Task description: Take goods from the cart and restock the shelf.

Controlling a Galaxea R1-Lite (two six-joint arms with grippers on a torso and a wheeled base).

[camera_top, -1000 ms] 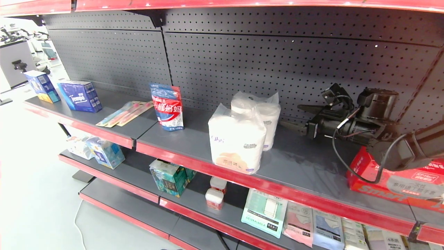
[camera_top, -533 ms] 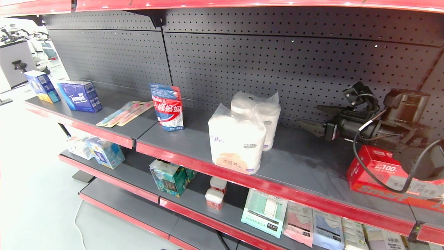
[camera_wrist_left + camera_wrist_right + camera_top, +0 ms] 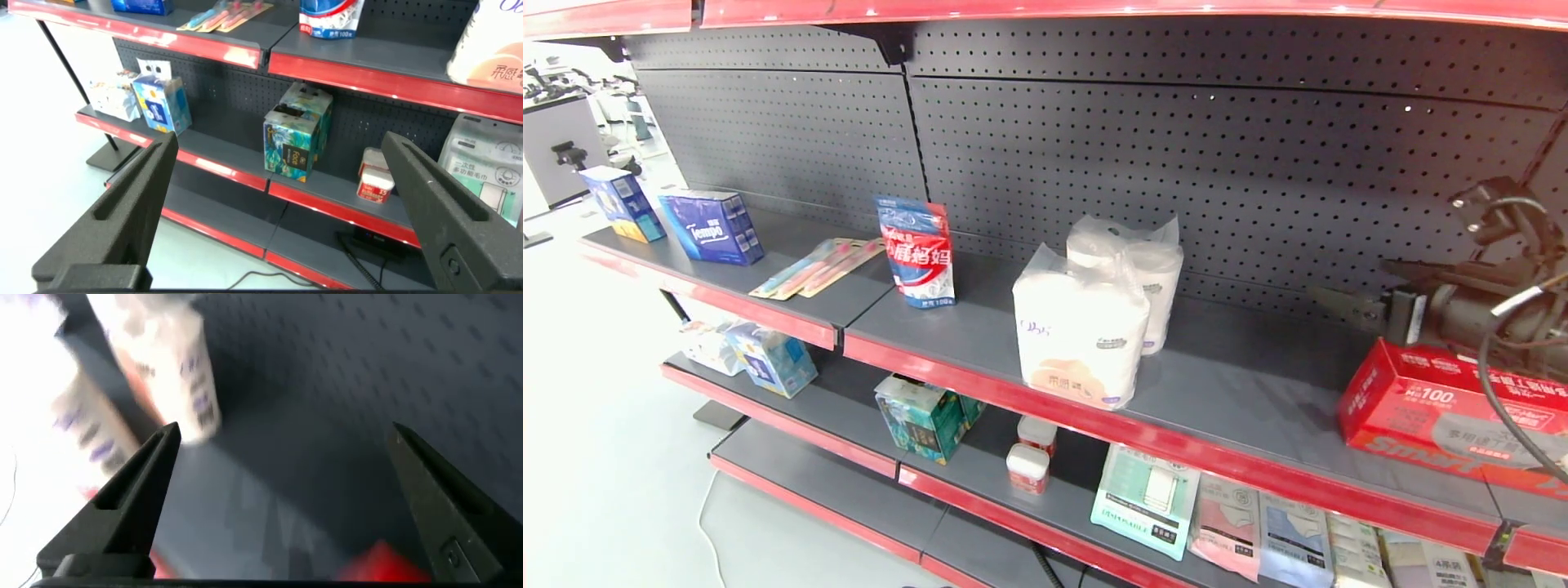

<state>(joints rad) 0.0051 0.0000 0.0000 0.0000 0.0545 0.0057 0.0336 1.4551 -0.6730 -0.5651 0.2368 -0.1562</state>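
Observation:
Two white toilet paper packs (image 3: pixel 1082 335) stand on the middle shelf (image 3: pixel 1241 384), one behind the other. A red box (image 3: pixel 1445 408) lies at the shelf's right end. My right gripper (image 3: pixel 1364 284) hovers open and empty just above the red box's back edge, pointing left toward the packs and well apart from them. The right wrist view has its gripper (image 3: pixel 283 431) open over the dark shelf, with a toilet paper pack (image 3: pixel 176 367) beyond and the red box (image 3: pixel 384 563) near. My left gripper (image 3: pixel 278 140) is open and empty, low in front of the lower shelves.
On the shelf's left are blue boxes (image 3: pixel 712 226), toothbrush packs (image 3: pixel 813 265) and a blue-red pouch (image 3: pixel 919 253). Lower shelves hold a green box (image 3: pixel 296 135), small jars (image 3: pixel 377 175), tissue packs (image 3: pixel 162 102) and flat packets (image 3: pixel 1147 498). The pegboard wall (image 3: pixel 1176 163) lies behind; bare shelf between packs and red box.
My right arm has drawn back to the right, away from the toilet paper packs, uncovering more of the red box. The goods on the shelves have stayed put.

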